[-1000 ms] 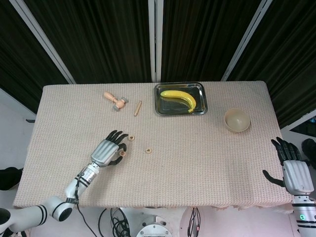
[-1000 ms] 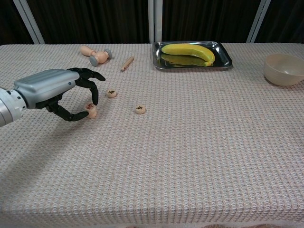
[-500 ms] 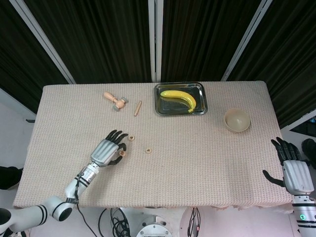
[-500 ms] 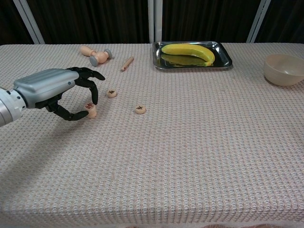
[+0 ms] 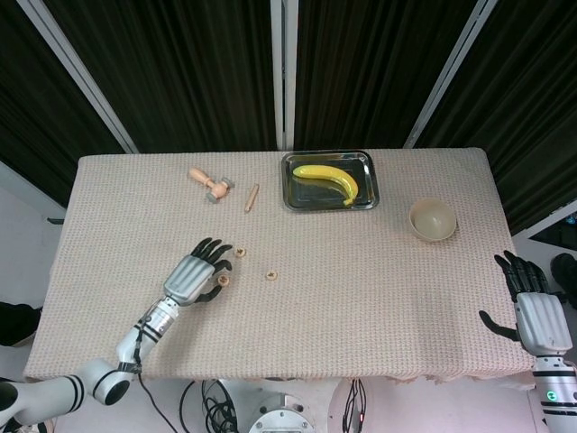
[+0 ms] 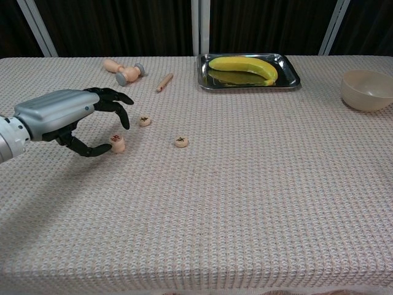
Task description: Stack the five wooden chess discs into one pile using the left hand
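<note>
The left hand (image 6: 64, 120) is seen low over the cloth-covered table (image 6: 245, 203), its fingers spread and curled downward, holding nothing. The thumb tip is seen touching, or all but touching, the side of a short pile of wooden discs (image 6: 116, 143) that stands on the cloth just in front of the palm; the other fingers (image 6: 116, 101) are arched above and beyond the pile, clear of it. How many discs make up the pile cannot be told from either view; it is seen only to be taller than a single disc. In the head view the pile (image 5: 223, 281) is shown at the fingertips of the left hand (image 5: 194, 275), partly shaded by them.

A single disc (image 6: 145, 120) lies just past the fingertips, apart from them, and another single disc (image 6: 180, 141) lies further out to the hand's right, beyond the pile. The dark marks on the disc tops are too small to be read.

Far beyond the fingertips, a wooden toy hammer with a grey-faced head (image 6: 123, 70) and a small wooden stick (image 6: 164, 82) are seen, and further right a metal tray (image 6: 288, 77) with a banana (image 6: 242, 66) in it. A beige bowl (image 6: 367, 90) is cut by the frame edge in the chest view.

The right hand (image 5: 532, 302) is seen only in the head view, off the table's near corner, fingers apart, empty; its arm is cut off by the frame.
</note>
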`<action>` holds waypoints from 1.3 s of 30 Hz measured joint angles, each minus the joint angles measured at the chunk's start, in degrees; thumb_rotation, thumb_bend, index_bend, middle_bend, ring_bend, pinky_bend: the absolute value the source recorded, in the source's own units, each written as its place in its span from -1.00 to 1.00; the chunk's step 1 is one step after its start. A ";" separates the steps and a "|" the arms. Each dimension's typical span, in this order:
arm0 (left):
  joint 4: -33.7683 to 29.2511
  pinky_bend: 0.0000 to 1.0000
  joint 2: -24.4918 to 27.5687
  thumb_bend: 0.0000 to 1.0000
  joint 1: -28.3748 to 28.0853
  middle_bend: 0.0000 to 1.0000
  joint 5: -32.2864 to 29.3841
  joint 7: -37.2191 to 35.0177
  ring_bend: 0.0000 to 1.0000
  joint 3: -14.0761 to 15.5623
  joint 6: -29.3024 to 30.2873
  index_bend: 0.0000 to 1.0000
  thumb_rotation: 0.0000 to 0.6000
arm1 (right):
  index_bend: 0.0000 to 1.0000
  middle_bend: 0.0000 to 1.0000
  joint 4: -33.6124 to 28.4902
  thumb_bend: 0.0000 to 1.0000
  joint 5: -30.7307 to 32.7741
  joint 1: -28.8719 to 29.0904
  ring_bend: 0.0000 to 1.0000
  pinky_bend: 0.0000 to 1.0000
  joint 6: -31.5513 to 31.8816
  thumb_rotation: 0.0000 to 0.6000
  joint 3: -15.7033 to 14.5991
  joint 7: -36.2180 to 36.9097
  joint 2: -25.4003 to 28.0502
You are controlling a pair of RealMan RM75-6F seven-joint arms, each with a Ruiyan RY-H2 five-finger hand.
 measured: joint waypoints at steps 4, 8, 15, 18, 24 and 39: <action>-0.10 -1.00 -0.17 -0.30 0.00 -0.83 -0.21 -0.25 -1.00 -0.01 -0.27 -0.37 1.00 | -1.00 -1.00 -0.03 -0.67 0.00 0.05 -1.00 -1.00 -0.13 1.00 -0.05 -0.08 -0.04; 0.50 -1.00 -0.85 -0.30 -0.11 -0.83 -0.37 -0.47 -1.00 -0.12 -0.50 -0.38 1.00 | -1.00 -1.00 -0.01 -0.68 0.02 0.01 -1.00 -1.00 -0.03 1.00 -0.01 0.04 0.00; 0.83 -1.00 -1.08 -0.30 -0.44 -0.83 -0.52 -0.74 -1.00 -0.45 -0.81 -0.38 1.00 | -1.00 -1.00 0.10 -0.68 0.18 0.04 -1.00 -1.00 -0.18 1.00 0.04 0.23 0.07; 0.83 -1.00 -0.99 -0.30 -0.49 -0.83 -0.54 -0.66 -1.00 -0.44 -0.91 -0.38 1.00 | -1.00 -1.00 0.10 -0.67 0.24 0.06 -1.00 -1.00 -0.24 1.00 0.05 0.20 0.06; 0.41 -1.00 -0.88 -0.30 -0.40 -0.83 -0.42 -0.60 -1.00 -0.36 -0.62 -0.38 1.00 | -1.00 -1.00 0.01 -0.67 0.14 0.02 -1.00 -1.00 -0.06 1.00 0.05 0.13 0.05; -8.30 -1.00 -3.45 -0.34 -3.14 -0.83 -0.83 6.81 -1.00 -2.89 -1.57 -0.36 1.00 | -1.00 -1.00 0.26 -0.67 0.15 0.03 -1.00 -1.00 -0.11 1.00 0.01 0.39 -0.14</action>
